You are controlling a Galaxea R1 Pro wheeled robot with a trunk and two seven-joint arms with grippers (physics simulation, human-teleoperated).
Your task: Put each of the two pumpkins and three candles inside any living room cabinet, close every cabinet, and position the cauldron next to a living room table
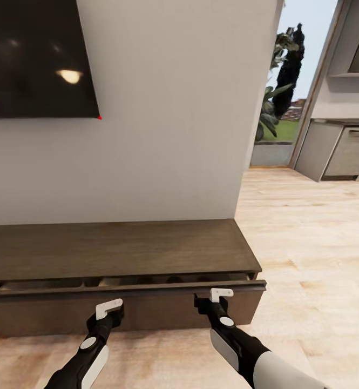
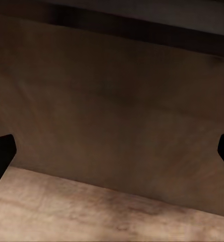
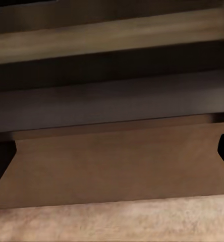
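Head view shows the cabinet (image 1: 114,254) against the wall below the dark screen (image 1: 39,56), its upper drawer (image 1: 125,287) pulled slightly out. The left gripper (image 1: 110,309) and right gripper (image 1: 221,295) sit just before that drawer front, both with fingers spread wide and holding nothing. If only one arm pushes, the wide drawer may skew and jam, leaving the cabinet ajar; what lies in the gap is too dim to tell.

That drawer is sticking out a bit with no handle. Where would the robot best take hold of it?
Probably the top edge of the drawer front, reached from above. The front is flat and handle-less, but the drawer stands slightly open under the cabinet top, leaving a gap behind that edge for a finger.
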